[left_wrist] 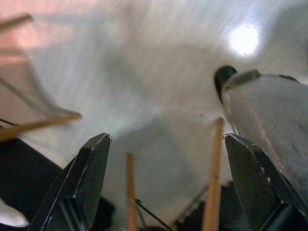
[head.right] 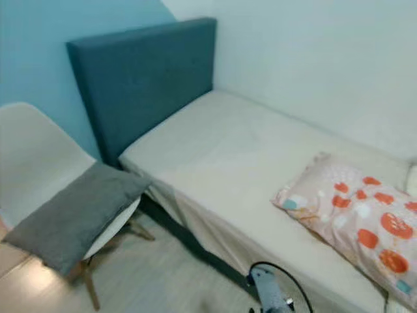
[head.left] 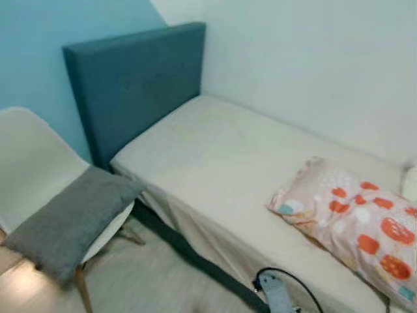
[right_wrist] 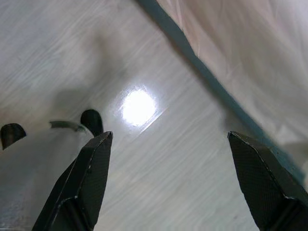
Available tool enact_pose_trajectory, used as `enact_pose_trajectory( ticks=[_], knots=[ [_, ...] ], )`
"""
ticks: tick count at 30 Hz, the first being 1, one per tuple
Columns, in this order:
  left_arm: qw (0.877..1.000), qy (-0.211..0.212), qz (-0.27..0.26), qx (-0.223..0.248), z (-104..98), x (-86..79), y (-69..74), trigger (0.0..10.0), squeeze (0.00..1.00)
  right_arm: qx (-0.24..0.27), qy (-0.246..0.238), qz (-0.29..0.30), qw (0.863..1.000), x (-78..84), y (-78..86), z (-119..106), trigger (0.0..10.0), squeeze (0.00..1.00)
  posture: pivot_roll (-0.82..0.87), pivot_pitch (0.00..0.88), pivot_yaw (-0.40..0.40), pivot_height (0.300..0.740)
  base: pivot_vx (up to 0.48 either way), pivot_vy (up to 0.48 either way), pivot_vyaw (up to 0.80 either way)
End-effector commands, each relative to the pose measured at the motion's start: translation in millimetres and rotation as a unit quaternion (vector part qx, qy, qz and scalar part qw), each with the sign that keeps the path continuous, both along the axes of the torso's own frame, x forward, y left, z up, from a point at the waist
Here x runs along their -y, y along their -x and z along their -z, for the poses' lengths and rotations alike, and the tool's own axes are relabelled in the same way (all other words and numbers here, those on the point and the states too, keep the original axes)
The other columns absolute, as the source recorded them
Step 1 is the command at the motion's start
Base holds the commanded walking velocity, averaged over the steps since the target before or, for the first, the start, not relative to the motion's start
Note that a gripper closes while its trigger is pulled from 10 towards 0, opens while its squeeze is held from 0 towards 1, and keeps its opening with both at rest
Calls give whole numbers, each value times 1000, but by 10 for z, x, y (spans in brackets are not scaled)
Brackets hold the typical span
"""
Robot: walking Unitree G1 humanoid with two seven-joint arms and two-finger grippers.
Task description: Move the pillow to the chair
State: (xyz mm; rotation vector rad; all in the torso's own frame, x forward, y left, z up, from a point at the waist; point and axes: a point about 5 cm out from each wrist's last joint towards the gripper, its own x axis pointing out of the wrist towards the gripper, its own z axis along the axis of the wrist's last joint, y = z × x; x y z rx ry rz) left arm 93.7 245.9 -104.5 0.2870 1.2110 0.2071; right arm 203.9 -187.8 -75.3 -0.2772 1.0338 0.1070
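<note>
A grey pillow lies on the seat of the white chair at the left, hanging a little over its front edge. A second pillow, pink with orange and white spots, rests on the bed at the right. My left gripper hangs open above the floor, with wooden chair legs under it. My right gripper is open too, over bare floor beside the bed's sheet. Neither holds anything.
A teal headboard stands against the blue wall between chair and bed. A white wall runs behind the bed. Part of my own arm with a black cable shows at the bottom. Pale wood floor lies between chair and bed.
</note>
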Motion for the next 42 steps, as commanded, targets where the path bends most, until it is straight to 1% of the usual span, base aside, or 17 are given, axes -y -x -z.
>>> enact_pose_trajectory(
  ticks=[1,17,19,22,42],
  knots=[
    [1000,6,-2,1,6,24,-2,10000,0,-13,10,9,1000,75,75,31,10000,0,-145,0,-33,736,0,0,-712],
    [1000,5,-5,11,-7,14,-41,10000,0,-7,5,20,1000,59,67,29,10000,0,-147,3,-25,736,0,0,-709],
    [1000,4,-3,19,-24,4,-96,10000,0,1,4,27,1000,59,24,6,10000,0,-149,3,-23,736,0,0,-706],
    [1000,4,-3,22,-28,3,-108,10000,0,7,3,31,999,63,1,-7,10000,0,-150,3,-24,736,0,0,-706],
    [1000,4,5,20,-29,0,-108,10000,0,28,3,45,999,95,-99,-68,10000,0,-152,0,-27,736,0,0,-709]
  ],
)
